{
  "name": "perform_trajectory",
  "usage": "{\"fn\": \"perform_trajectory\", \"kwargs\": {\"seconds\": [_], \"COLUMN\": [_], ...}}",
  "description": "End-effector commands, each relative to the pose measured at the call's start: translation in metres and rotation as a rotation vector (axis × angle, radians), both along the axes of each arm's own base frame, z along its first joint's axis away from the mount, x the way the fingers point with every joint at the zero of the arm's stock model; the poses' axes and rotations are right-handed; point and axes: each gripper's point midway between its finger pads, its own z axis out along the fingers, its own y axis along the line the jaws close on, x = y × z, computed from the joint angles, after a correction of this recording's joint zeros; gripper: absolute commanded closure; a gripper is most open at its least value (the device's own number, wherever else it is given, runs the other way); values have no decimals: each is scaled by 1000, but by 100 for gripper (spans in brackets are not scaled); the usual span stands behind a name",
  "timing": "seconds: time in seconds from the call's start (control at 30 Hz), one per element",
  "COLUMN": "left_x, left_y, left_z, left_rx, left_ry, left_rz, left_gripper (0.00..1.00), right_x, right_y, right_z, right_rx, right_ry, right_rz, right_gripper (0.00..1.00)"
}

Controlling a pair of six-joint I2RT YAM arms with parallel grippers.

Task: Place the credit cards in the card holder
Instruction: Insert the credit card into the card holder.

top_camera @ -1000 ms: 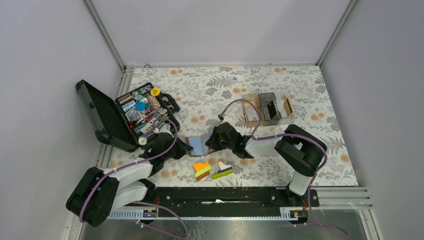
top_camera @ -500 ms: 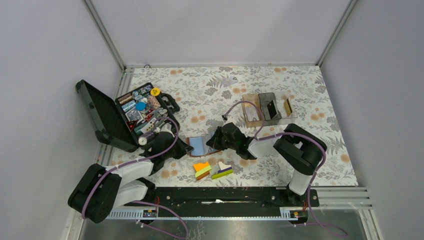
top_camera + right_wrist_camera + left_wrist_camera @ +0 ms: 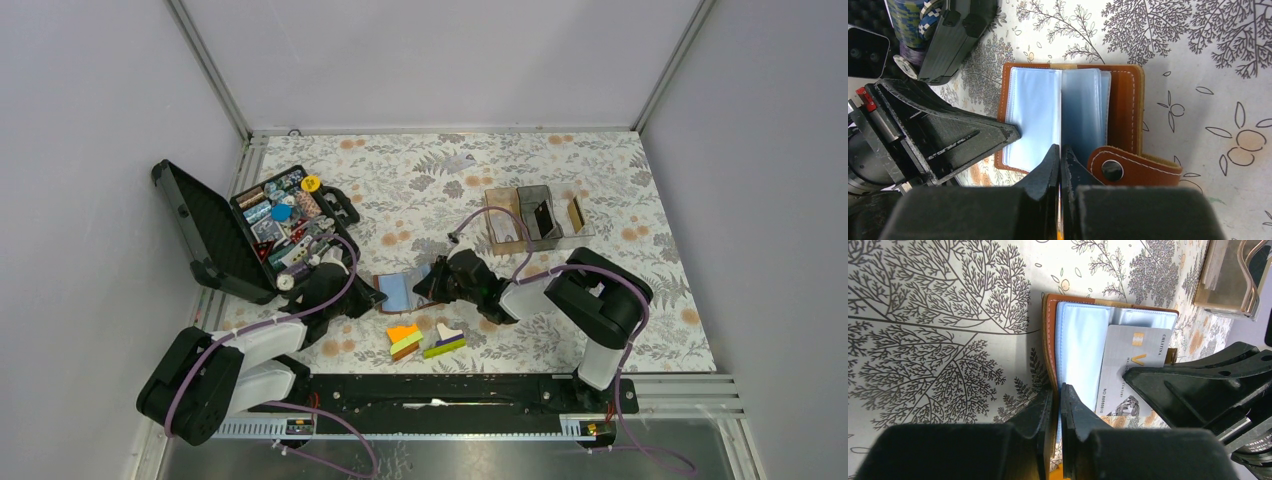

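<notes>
Leather is what the left fingers have hold of: they are pressed nearly together on the brown cover edge of the card holder, at the side nearest that arm. The right fingers are closed tight on a grey card, gripping it at the side toward the right arm. The rest of the card lies over the pale blue clear sleeves inside the holder. Whether its edge is already in a pocket I cannot tell. It bears a gold chip and a large gold V.

The card holder lies open and flat on the flowered worktop, between the 2 arms, its sleeves facing up. Its snap tab sticks out flat on the side toward the right arm, just beside the right fingers.

Just in front of the holder, nearer the arm bases, sit 2 small stacks of coloured blocks, close to it but not touching. Well to the left, an open black case full of small parts stands at the worktop's edge. Behind and to the right is a row of clear boxes, well apart from the holder. 1 box holds a dark card standing upright, and the next holds a tan card.
</notes>
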Motion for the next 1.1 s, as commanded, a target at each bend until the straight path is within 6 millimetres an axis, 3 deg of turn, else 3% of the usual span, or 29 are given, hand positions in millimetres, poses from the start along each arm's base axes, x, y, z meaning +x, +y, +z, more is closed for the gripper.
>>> {"fn": "perform_trajectory", "kwargs": {"seconds": [0.0,0.6,1.07], "left_x": [2,3,4], "left_y": [3,3,3], "left_z": [-1,-2,-2], "left_rx": [20,18,14], "left_ry": [3,8,9], "left_rz": [-1,-2,-4], "left_gripper": [100,100,100], "right_x": [1,1,3], "right_y": [1,10,11], "right_z": [10,24,3], "right_rx": [31,107,57], "right_ry": [-30,-66,-7], "right_rz": [9,36,18], "right_gripper": [100,100,100]}}
